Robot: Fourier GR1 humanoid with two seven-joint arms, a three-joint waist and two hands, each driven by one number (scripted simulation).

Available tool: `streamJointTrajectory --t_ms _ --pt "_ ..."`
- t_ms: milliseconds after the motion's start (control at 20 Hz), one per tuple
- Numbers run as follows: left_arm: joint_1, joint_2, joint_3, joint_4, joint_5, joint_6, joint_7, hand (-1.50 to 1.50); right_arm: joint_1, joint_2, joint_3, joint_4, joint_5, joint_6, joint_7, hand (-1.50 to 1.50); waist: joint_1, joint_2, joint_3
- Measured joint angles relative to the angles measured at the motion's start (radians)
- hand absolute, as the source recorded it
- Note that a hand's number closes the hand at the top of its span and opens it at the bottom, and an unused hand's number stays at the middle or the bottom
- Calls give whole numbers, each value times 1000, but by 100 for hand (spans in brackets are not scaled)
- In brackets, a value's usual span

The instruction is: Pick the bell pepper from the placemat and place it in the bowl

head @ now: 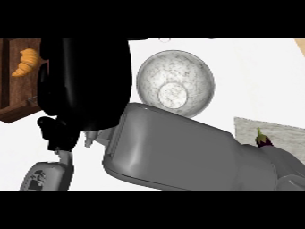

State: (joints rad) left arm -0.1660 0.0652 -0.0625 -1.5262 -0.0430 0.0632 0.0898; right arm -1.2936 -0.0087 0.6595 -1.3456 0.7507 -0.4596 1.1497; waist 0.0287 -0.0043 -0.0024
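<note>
The right hand (82, 85) is a black mass at far left; whether it is open or closed cannot be told. Its grey forearm (181, 152) crosses the middle, partly hiding a purple vegetable (265, 140) on the placemat (293, 136) at right, apart from the far bowl (175, 82). A croissant (26, 62) lies in the wooden tray (6, 89).

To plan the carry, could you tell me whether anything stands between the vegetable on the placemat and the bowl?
Only the robot's own grey forearm crosses that stretch, hiding most of the purple, green-stemmed vegetable on the placemat. No other thing shows on the counter toward the bowl.
</note>
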Motion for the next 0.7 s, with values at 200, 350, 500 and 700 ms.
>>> streamJointTrajectory --t_ms 200,350,500,700 --pt "20 2 2 -15 0 1 -5 0 -21 1 -40 115 14 30 -10 150 -9 1 1" --pt "17 11 11 -23 9 -7 8 0 -25 -17 -54 197 23 64 -26 150 -14 2 1" --pt "27 8 10 -37 7 -4 9 0 0 -43 -66 248 28 88 -57 150 -19 3 1" --pt "19 5 12 -28 2 2 12 0 41 -62 -94 314 53 94 -99 150 -22 4 2"
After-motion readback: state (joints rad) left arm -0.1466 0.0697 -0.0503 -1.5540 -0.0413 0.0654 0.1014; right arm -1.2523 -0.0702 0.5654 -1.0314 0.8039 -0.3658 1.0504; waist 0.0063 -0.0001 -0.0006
